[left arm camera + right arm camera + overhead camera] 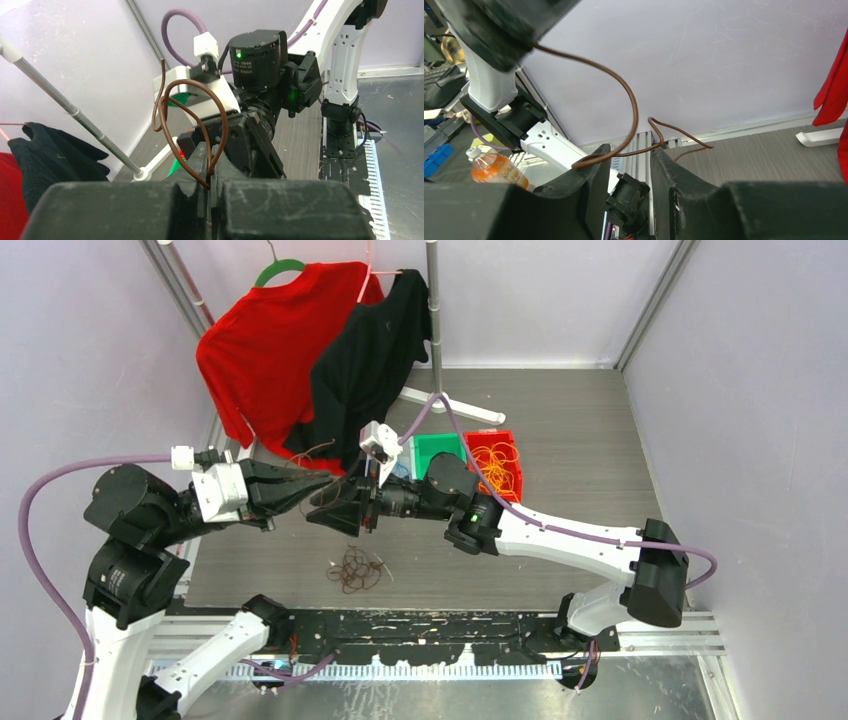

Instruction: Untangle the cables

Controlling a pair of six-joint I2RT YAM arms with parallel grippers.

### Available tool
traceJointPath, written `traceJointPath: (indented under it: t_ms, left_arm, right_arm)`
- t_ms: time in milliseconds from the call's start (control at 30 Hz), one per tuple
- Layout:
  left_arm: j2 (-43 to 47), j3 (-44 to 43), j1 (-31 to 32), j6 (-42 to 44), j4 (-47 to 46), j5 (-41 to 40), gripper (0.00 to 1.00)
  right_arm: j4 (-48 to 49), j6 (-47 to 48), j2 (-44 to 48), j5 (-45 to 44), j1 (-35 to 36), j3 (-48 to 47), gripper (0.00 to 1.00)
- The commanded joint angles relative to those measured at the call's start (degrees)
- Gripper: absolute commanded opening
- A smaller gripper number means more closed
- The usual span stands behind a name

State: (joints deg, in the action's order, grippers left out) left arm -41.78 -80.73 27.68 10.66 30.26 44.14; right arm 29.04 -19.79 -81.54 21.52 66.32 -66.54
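Mid-untangling: we see the left gripper (pixel 210 184) clamped tight on a brown cable (pixel 220 127), holding it in the air at the middle of the overhead frame, apparently so that this one strand hangs clear of the rest. The right gripper (pixel 630 156) faces it head-on. Its jaws are apart and the cable's loop crosses the gap between them without being pinched. We judge it is placed there to take a second hold, so the two arms can draw the loop open. A brown tangle (pixel 355 568) lies on the tabletop (pixel 560 540) below centre, and orange cables (pixel 497 470) sit in a red bin (pixel 490 435) right of centre, likely sorted by colour.
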Motion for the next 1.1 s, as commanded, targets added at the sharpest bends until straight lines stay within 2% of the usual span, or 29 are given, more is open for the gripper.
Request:
traceJointPath:
  t_ms: [0, 200, 300, 367, 467, 533, 800, 833, 933, 1067]
  left_arm:
    - [1.83, 1.85, -0.24, -1.06, -2.13, -0.85, 0.0]
    - [2.4, 2.78, -0.26, -1.85, -2.23, -0.71, 0.0]
    - [2.53, 2.64, -0.26, -1.79, -1.49, -0.58, 0.0]
    - [2.79, 2.95, -0.26, -1.78, -0.99, -0.43, 0.0]
    - [3.4, 3.69, -0.26, -1.71, -0.28, -0.6, 0.0]
    - [3.9, 4.34, -0.26, -1.69, 0.28, -0.87, 0.0]
    - [5.22, 8.08, -0.26, -1.95, 0.5, -0.78, 0.0]
    - [5.06, 7.99, -0.26, -1.95, 0.3, -0.74, 0.0]
    - [4.66, 7.39, -0.26, -1.87, 0.11, -0.87, 0.0]
    - [4.76, 7.32, -0.26, -1.68, 0.1, -0.9, 0.0]
  right_arm:
    - [5.65, -1.09, 1.98, -0.21, 0.34, -1.33, 0.4]
    - [4.59, -0.8, 2.05, -2.67, 0.3, -1.31, 0.4]
    - [5.12, -0.31, 2.46, -4.53, 0.3, -0.71, 0.37]
    - [5.99, -0.06, 2.94, -5.69, 0.3, -0.25, 0.29]
    - [5.76, 2.3, 4.95, -7.94, 0.25, 0.85, 0.08]
    - [5.18, 3.73, 7.03, -10.43, 0.1, 2.42, 0.01]
    - [4.57, 4.89, 11.77, -10.37, -0.41, 6.83, 0.01]
    - [3.56, 4.76, 11.8, -8.96, -0.41, 6.7, 0.06]
    - [-3.41, 3.24, 11.93, -8.45, -0.46, 5.15, 0.53]
    - [-10.23, -0.78, 14.68, -12.15, -1.44, 4.97, 0.73]
